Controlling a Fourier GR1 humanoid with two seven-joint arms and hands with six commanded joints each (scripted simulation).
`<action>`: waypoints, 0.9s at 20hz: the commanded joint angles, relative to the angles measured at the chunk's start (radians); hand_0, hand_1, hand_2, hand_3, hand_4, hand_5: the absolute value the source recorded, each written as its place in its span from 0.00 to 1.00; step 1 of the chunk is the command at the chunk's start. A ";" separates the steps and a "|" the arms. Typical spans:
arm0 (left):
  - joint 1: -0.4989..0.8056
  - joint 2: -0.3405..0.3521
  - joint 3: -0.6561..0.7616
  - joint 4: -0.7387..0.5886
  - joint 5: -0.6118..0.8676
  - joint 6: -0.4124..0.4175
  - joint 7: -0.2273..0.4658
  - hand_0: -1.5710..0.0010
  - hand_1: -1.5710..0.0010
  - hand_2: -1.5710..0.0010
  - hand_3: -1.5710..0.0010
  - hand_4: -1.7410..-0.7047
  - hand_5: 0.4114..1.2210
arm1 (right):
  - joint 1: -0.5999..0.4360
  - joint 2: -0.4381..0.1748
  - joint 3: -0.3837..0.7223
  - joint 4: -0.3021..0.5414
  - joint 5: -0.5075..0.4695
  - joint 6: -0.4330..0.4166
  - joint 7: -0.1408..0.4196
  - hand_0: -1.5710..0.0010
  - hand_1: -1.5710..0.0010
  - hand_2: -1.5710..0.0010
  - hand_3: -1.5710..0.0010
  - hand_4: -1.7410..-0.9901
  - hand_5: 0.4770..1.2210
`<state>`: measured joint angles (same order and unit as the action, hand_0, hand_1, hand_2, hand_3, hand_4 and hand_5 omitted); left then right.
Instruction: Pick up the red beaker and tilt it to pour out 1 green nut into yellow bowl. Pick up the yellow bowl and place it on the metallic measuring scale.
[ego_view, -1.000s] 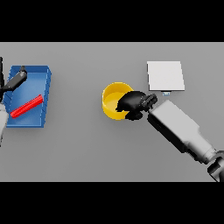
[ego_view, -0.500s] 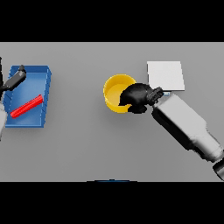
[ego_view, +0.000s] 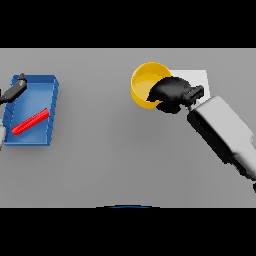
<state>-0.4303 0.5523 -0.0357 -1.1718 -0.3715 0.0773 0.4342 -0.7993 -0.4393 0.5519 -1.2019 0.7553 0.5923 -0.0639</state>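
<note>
My right hand (ego_view: 172, 94) is shut on the near right rim of the yellow bowl (ego_view: 146, 84) and holds it up, tilted a little. Only yellow shows inside the bowl. The metallic measuring scale (ego_view: 202, 77) is a pale square just right of the bowl, mostly hidden behind my hand and wrist. The red beaker (ego_view: 31, 121) lies on its side in the blue tray (ego_view: 53, 98) at far left. My left hand (ego_view: 16, 87) shows at the left edge over the tray's far corner, its visible finger straight and holding nothing.
The blue tray takes up the left side of the grey table (ego_view: 105, 150). My right forearm (ego_view: 225, 132) runs from the lower right up to the bowl.
My right hand has carried the yellow bowl away from me and to the right, up to the scale's edge, and now covers most of the scale. The left hand stayed put.
</note>
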 joint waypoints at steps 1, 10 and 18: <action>0.006 0.002 0.000 -0.006 -0.001 0.001 0.000 1.00 1.00 1.00 1.00 0.96 0.36 | -0.006 -0.016 -0.012 0.011 -0.002 -0.011 -0.016 0.00 0.00 0.06 0.18 0.00 1.00; 0.013 0.005 0.003 -0.031 0.009 -0.016 0.019 1.00 1.00 1.00 1.00 0.97 0.35 | -0.070 -0.088 -0.109 0.253 0.024 -0.161 -0.096 0.00 0.00 0.04 0.25 0.00 1.00; 0.018 0.005 0.006 -0.023 0.002 -0.005 0.021 1.00 1.00 1.00 1.00 0.98 0.33 | -0.085 -0.070 -0.135 0.490 0.054 -0.288 -0.131 0.00 0.00 0.10 0.14 0.00 1.00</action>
<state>-0.4123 0.5573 -0.0295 -1.1952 -0.3699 0.0725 0.4556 -0.8833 -0.5095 0.4171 -0.7112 0.8100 0.3041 -0.1935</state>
